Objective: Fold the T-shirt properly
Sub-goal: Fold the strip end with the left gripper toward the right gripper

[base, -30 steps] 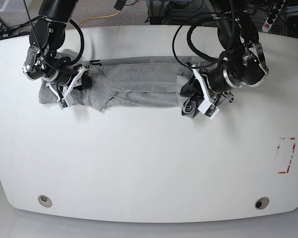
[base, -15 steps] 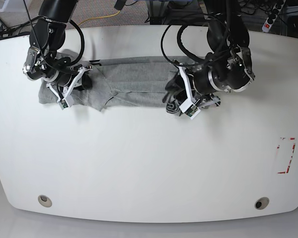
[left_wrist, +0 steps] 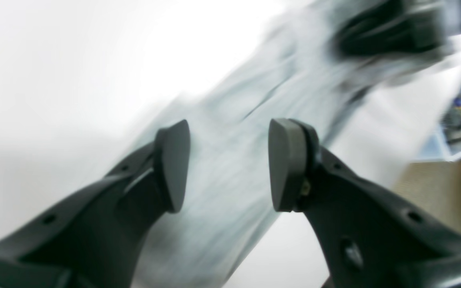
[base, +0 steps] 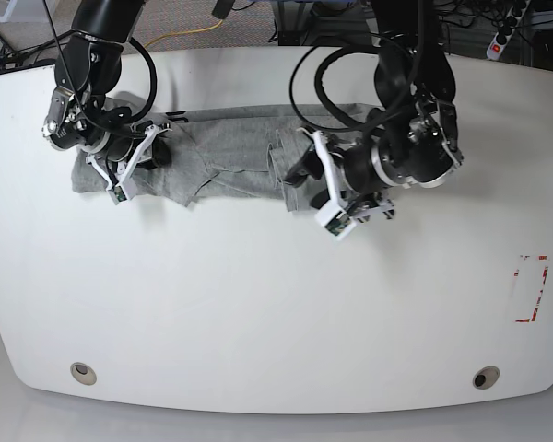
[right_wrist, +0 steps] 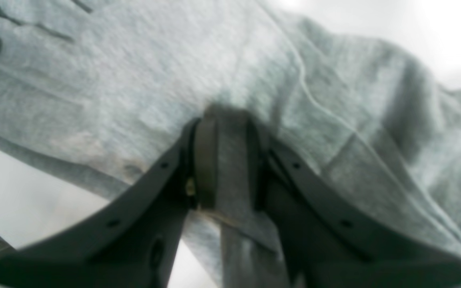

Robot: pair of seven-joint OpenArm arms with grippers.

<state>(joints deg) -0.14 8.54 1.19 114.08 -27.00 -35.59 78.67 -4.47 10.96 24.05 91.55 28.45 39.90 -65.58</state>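
The light grey T-shirt [base: 240, 147] lies bunched in a long band across the back of the white table. Its right end is folded over towards the middle. My left gripper [base: 295, 184] is at that folded edge. In the left wrist view my left gripper [left_wrist: 230, 166] is open, with the blurred T-shirt [left_wrist: 234, 104] beyond the gap. My right gripper [base: 120, 180] is at the shirt's left end. In the right wrist view my right gripper [right_wrist: 226, 160] is shut on a pinched fold of the T-shirt [right_wrist: 134, 72]. No lettering is readable.
The white table [base: 258, 304] has a red tape mark [base: 533, 288] at the right and two round holes [base: 84, 372] [base: 486, 377] near the front edge. Cables and a power strip [base: 505, 28] lie behind the table.
My left arm has swept left along the shirt, and the shirt's right end has come over towards the middle. My right arm has not moved.
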